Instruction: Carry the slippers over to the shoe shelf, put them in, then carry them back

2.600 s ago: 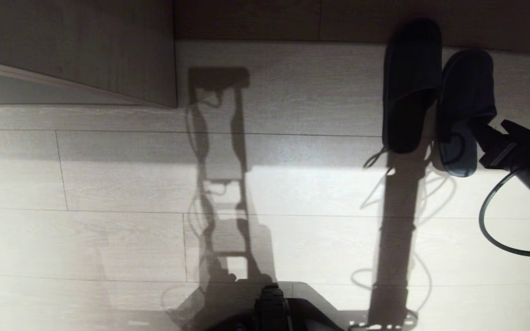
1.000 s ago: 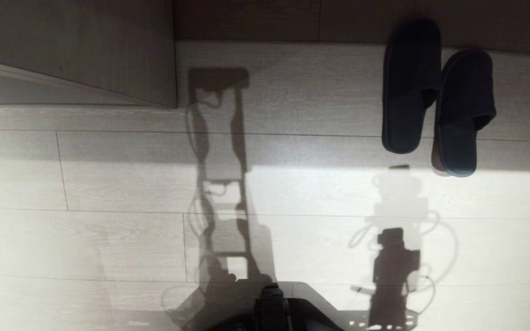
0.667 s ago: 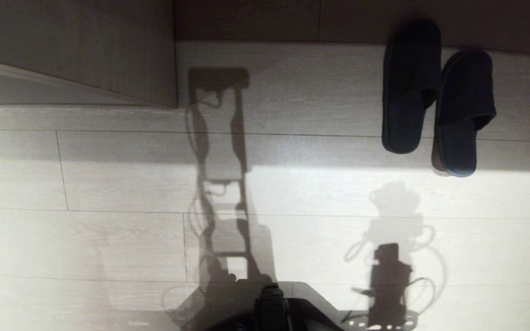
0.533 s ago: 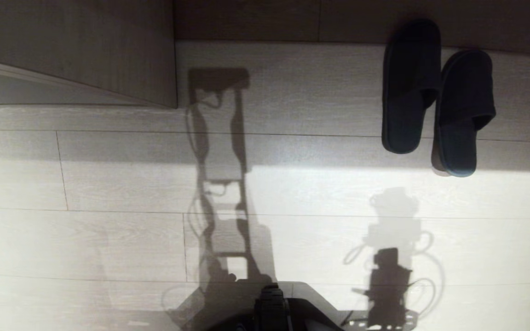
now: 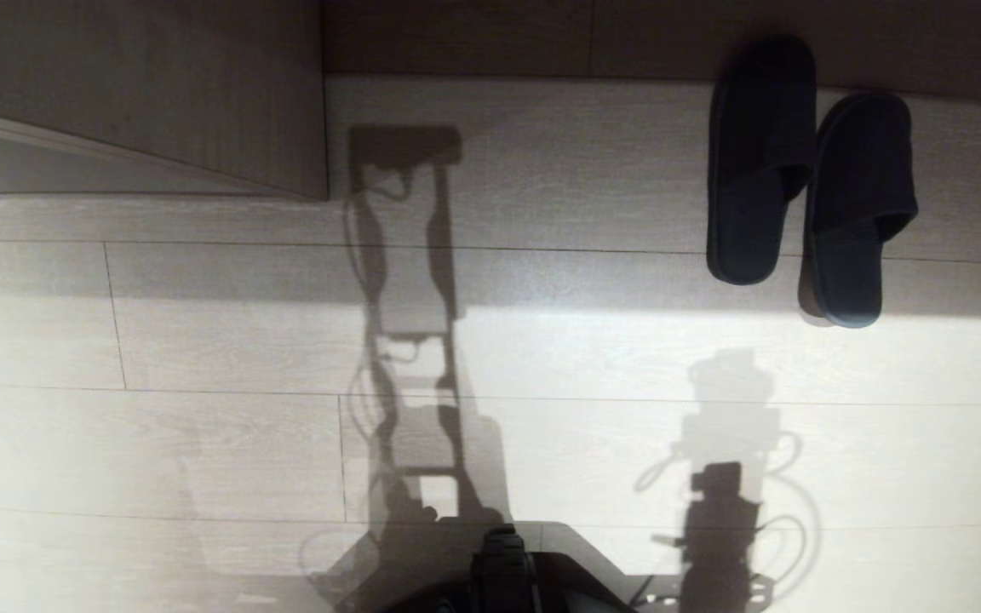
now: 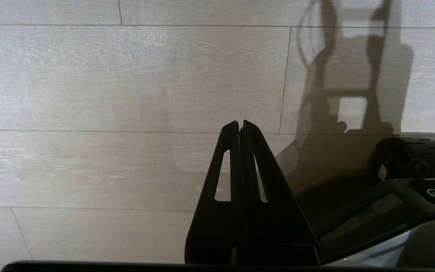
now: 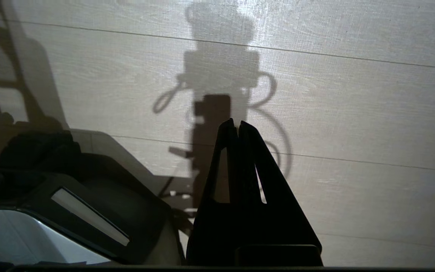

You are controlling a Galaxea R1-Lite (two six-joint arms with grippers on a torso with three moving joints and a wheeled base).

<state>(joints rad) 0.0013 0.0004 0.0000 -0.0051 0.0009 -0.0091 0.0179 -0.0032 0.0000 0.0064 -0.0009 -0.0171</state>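
Note:
The slippers, a dark pair, lie side by side at the far right of the head view, toes pointing away from me: the left slipper (image 5: 759,162) and the right slipper (image 5: 861,204). They rest on pale wood-grain boards, their heels at the edge of a sunlit patch. Neither gripper shows in the head view, only the arms' shadows. My right gripper (image 7: 236,121) is shut and empty, hanging over bare floor well short of the slippers. My left gripper (image 6: 239,122) is also shut and empty, parked over the floor. Whether the shoe shelf is in view I cannot tell.
A wood-grain panel (image 5: 158,85) stands at the far left, with a dark strip (image 5: 542,34) along the far edge. My dark base (image 5: 503,570) fills the near middle. Pale plank floor (image 5: 201,426) lies between.
The right arm, earlier at the heel of the right slipper, has drawn back out of the head view. Its shadow has slid toward my base. The slippers stay where they were.

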